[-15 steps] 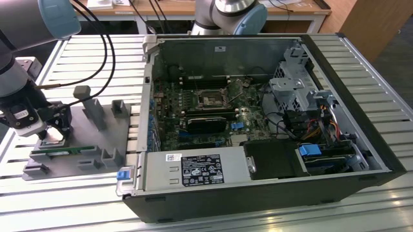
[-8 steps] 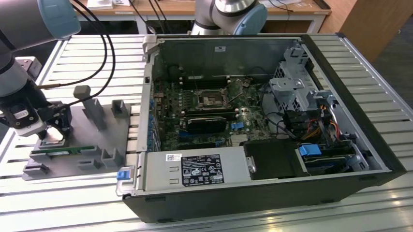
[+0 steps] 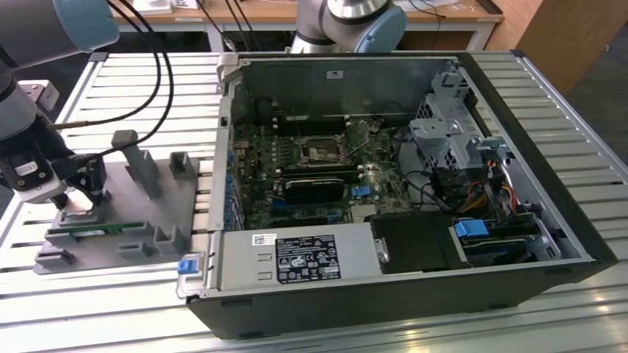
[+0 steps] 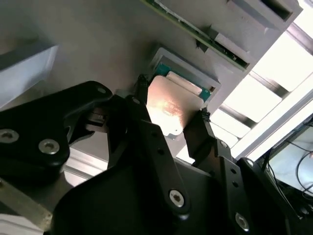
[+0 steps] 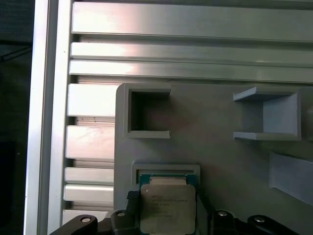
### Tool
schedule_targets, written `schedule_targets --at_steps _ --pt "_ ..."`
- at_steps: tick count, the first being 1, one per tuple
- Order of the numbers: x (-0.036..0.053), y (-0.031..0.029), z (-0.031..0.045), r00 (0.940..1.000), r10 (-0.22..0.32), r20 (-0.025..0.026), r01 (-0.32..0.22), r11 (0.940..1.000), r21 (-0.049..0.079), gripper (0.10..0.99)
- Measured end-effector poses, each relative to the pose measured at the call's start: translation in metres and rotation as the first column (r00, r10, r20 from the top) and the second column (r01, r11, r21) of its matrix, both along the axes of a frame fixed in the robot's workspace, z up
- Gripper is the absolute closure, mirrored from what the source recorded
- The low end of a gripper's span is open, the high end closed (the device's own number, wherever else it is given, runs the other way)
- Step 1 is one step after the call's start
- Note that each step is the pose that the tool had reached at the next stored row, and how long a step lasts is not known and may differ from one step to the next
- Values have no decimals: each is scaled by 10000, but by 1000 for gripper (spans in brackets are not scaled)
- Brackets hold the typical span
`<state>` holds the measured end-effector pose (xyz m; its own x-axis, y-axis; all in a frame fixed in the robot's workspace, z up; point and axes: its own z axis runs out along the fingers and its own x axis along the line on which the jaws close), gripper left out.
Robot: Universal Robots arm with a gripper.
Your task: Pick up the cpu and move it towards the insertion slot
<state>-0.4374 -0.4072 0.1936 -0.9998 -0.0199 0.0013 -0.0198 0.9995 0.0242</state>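
The fingers (image 4: pixel 146 132) are closed on two opposite edges of the cpu (image 4: pixel 168 110), which lies at its pocket in the grey holder (image 3: pixel 137 213), at the exterior view's left on the bench (image 3: pixel 128 81). The hold looks thin, on the rim alone, so the chip could tilt, catch the pocket wall or slip free. Further right stands the open computer case (image 3: pixel 393 294). Its side wall could be struck on the way to the insertion slot (image 3: pixel 322 152).

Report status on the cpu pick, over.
The gripper is shut on the cpu. The cpu is at its nest on the gray fixture, not yet near the insertion slot. The case wall stands between.
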Motion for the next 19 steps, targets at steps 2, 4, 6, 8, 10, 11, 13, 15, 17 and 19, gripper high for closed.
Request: schedule_targets --at_steps 2,4,6,8,10,11,13,15,17,19 --pt "-1 0 0 10000 -1 -1 1 10000 0 545" --pt "-1 0 11 10000 -1 -4 1 10000 -3 545" --pt "-1 1 23 10000 -1 -2 1 10000 -2 545" --pt "-1 1 31 10000 -1 -1 1 10000 -1 545" --pt "-1 1 38 10000 -1 -1 1 10000 -2 545" --pt "-1 1 42 10000 -1 -2 1 10000 -2 545" --pt "-1 1 49 10000 -1 -1 1 10000 -1 545" --pt "-1 1 55 10000 -1 -1 1 10000 -2 545" --pt "-1 3 60 10000 -1 -2 1 10000 -1 545" --pt "-1 4 66 10000 -1 -2 1 10000 -2 545"
